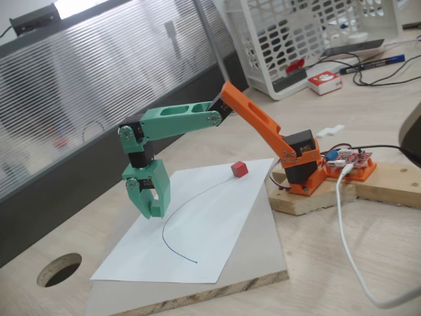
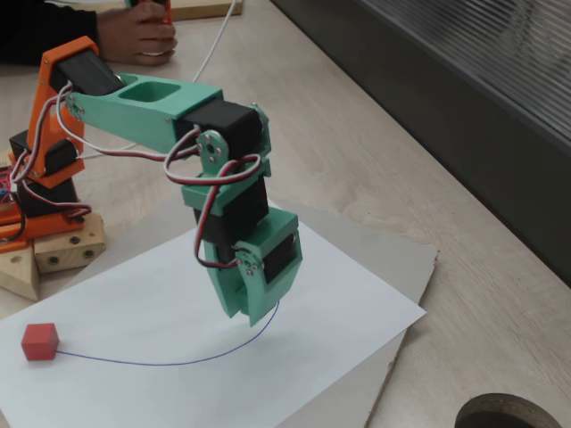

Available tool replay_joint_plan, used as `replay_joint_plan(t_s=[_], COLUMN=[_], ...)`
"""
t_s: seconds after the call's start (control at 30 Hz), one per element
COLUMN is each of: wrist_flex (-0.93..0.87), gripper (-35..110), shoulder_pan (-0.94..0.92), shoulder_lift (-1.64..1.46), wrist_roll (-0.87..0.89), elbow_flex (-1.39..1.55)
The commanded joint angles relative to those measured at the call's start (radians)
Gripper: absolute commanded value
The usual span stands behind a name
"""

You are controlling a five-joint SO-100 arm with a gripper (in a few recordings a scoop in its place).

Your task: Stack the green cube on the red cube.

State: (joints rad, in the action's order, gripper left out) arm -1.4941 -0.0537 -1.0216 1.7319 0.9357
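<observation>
Tool (image 2: 245, 299) hangs lower centre, jaws closed on the green cube. Red cube (image 2: 40, 341) sits lower left. Next: carry green to red.

Even, bright daylight in both fixed views; a window (image 1: 72, 6) glares white at top left. The paper (image 1: 197, 224) is nearly overexposed. Shadows under the arm (image 2: 178, 116) are soft, focus fairly sharp.

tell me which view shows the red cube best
A fixed view shows the red cube best: larger, with distinct faces, sitting on the white paper. Another fixed view shows it smaller, farther off, also unobstructed.
</observation>
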Motion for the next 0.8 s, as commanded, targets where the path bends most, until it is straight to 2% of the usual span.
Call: replay_joint_plan(t_s=[0.0, 0.4, 0.77], wrist_flex=[-0.012, -0.015, -0.015], gripper=[3, 3, 3], shoulder_pan=[-0.052, -0.169, -0.175], shoulder_lift=[-0.041, -0.043, -0.058], wrist_roll=[0.012, 0.014, 0.020], elbow_flex=[0.002, 0.048, 0.084])
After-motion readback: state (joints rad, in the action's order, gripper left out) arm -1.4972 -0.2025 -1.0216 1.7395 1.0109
